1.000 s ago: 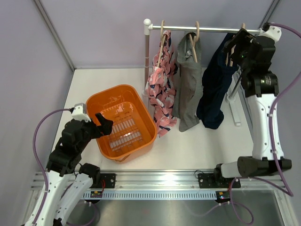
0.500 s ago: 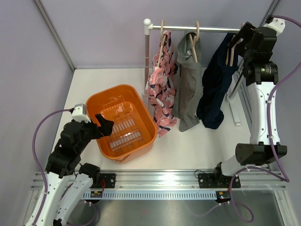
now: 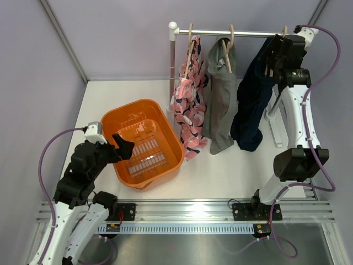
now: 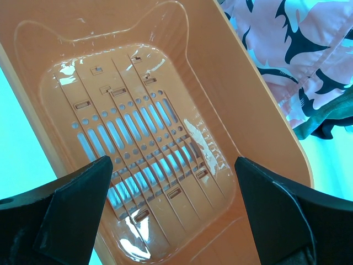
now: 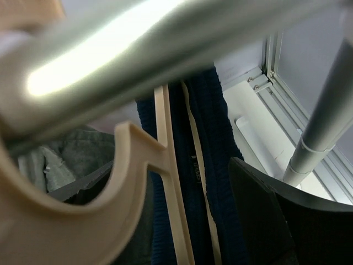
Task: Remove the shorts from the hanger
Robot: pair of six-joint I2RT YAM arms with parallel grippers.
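Three shorts hang on wooden hangers from a metal rail (image 3: 248,33): pink patterned (image 3: 189,105), grey (image 3: 222,105) and dark navy (image 3: 251,105). My right gripper (image 3: 274,52) is high up at the rail, at the top of the navy shorts. In the right wrist view it (image 5: 176,212) is open. The navy waistband (image 5: 207,165) and its hanger (image 5: 165,182) lie between the wide-apart fingers (image 5: 265,221), just under the rail (image 5: 165,33). My left gripper (image 3: 122,146) hangs open over the orange basket (image 3: 165,118), holding nothing.
The left wrist view looks down into the slotted basket (image 4: 259,110) between that gripper's (image 4: 171,215) jaws, with the pink shorts (image 4: 298,49) beside its rim. A rack upright (image 5: 325,127) stands right of my right gripper. Grey walls close in the back and sides.
My right arm has moved down and sideways, bringing its gripper close under the rail at the navy shorts' hanger, and its jaws have narrowed a little. The left arm has not moved.
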